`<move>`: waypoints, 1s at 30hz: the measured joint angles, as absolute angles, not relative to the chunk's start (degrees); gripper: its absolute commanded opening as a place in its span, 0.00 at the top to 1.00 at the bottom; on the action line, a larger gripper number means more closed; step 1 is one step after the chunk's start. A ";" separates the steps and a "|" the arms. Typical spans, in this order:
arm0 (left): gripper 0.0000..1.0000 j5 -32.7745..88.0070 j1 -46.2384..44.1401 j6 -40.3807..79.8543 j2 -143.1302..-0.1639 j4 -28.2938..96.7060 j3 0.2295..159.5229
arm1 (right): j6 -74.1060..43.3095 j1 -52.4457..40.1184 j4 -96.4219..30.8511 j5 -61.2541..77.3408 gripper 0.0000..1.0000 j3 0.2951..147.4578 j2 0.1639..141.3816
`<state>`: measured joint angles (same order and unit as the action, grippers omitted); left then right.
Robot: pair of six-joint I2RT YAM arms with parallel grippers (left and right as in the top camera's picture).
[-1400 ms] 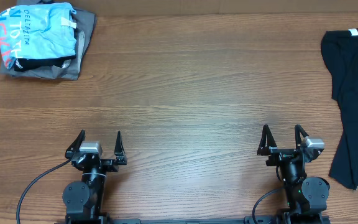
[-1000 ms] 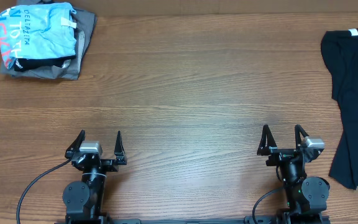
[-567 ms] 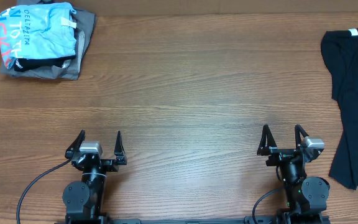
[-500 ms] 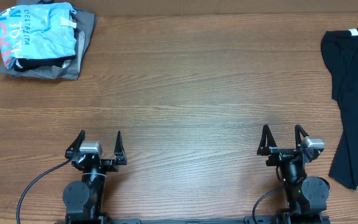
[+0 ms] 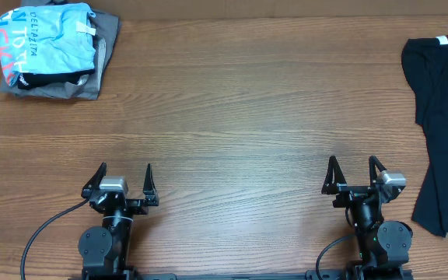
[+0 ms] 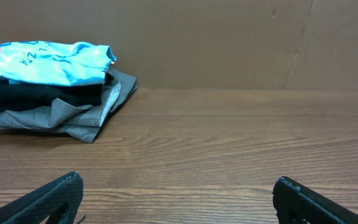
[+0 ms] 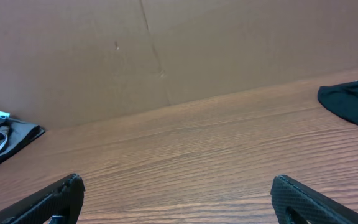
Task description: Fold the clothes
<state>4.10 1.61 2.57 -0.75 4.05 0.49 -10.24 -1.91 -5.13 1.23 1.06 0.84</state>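
Observation:
The black T-shirt [image 5: 444, 117] lies crumpled along the table's right edge, its white neck tag [image 5: 442, 40] at the far end; part of it runs out of the overhead view. A corner of it shows in the right wrist view [image 7: 353, 102]. My left gripper [image 5: 124, 178] is open and empty near the front edge at the left [image 6: 176, 193]. My right gripper [image 5: 353, 173] is open and empty near the front edge, left of the shirt's lower hem [image 7: 176, 193]. Neither gripper touches the shirt.
A pile with a light blue printed shirt [image 5: 49, 35] on top of a grey folded garment [image 5: 103, 47] sits at the far left corner, also in the left wrist view [image 6: 48, 62]. A brown cardboard wall [image 7: 166, 43] stands behind the wooden table [image 5: 232, 117].

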 measured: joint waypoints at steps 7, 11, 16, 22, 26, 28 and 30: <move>0.00 4.10 1.61 2.57 -0.75 4.05 0.49 | -10.24 -1.91 -5.08 1.26 0.00 1.06 0.84; 0.00 4.10 1.61 2.57 -0.75 4.05 0.49 | -10.24 -1.91 -3.60 1.26 0.00 1.06 0.84; 0.00 4.10 1.61 2.57 -0.75 4.05 0.49 | -14.39 -1.91 -0.16 3.05 0.00 1.06 0.84; 0.00 4.08 1.61 2.57 -0.75 4.05 0.49 | -26.09 -1.91 -3.25 11.77 0.00 1.06 0.80; 0.00 4.10 1.61 2.57 -0.75 4.03 0.49 | -31.05 -1.91 -0.27 14.28 0.00 1.06 0.80; 0.00 4.10 1.61 2.57 -0.75 4.05 0.49 | -32.84 -1.91 3.03 14.90 0.00 1.06 0.78; 0.00 4.10 1.61 2.57 -0.75 4.05 0.49 | -33.78 -1.91 7.49 15.22 0.00 1.06 0.73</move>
